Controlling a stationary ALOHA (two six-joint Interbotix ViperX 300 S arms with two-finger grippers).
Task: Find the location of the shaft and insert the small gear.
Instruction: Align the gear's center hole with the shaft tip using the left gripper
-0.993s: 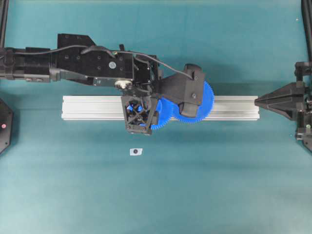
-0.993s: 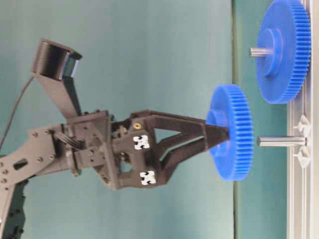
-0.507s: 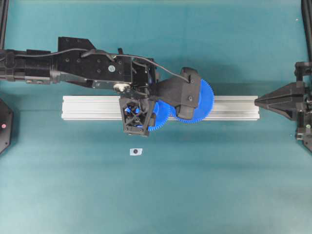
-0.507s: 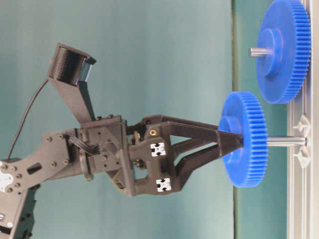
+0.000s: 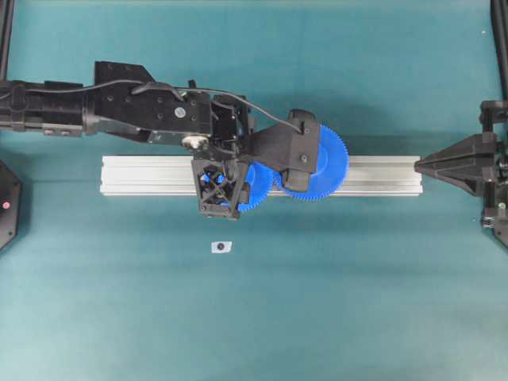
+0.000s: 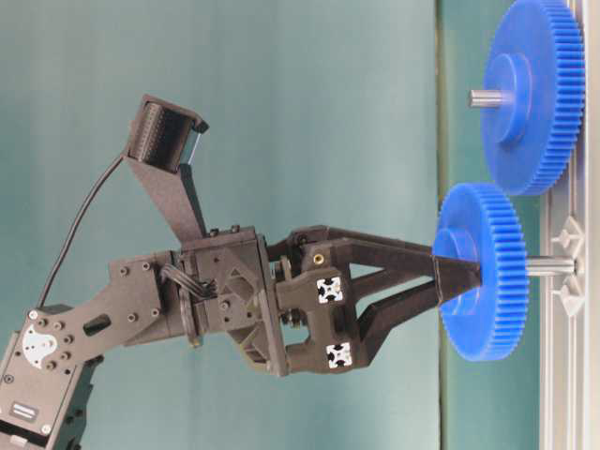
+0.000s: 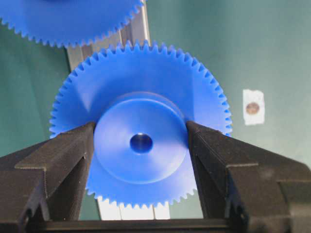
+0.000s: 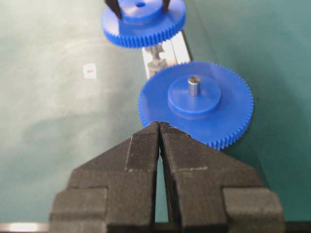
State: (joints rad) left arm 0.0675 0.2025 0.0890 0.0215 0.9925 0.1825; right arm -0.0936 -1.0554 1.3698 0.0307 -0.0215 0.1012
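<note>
My left gripper (image 7: 141, 141) is shut on the small gear (image 7: 146, 82), a blue toothed disc, with a finger on each side of its raised hub. In the table-level view the small gear (image 6: 487, 309) sits partway along the shaft (image 6: 551, 266), a silvery pin standing out from the aluminium rail (image 6: 562, 375). The pin's tip is hidden inside the gear, and a gap remains between gear and rail. From overhead, the left gripper (image 5: 225, 185) covers most of the small gear (image 5: 255, 190). My right gripper (image 8: 159, 125) is shut and empty, parked at the rail's right end (image 5: 418, 165).
A larger blue gear (image 8: 197, 104) with a grey pin centre sits on the rail beside the small gear (image 8: 143, 22), their teeth close together. A tiny white tag (image 5: 221, 247) with a dark dot lies on the teal mat in front of the rail.
My left gripper has carried the small gear toward the rail. The gear was short of the shaft's tip; now the shaft has entered its hole. The right arm has not moved.
</note>
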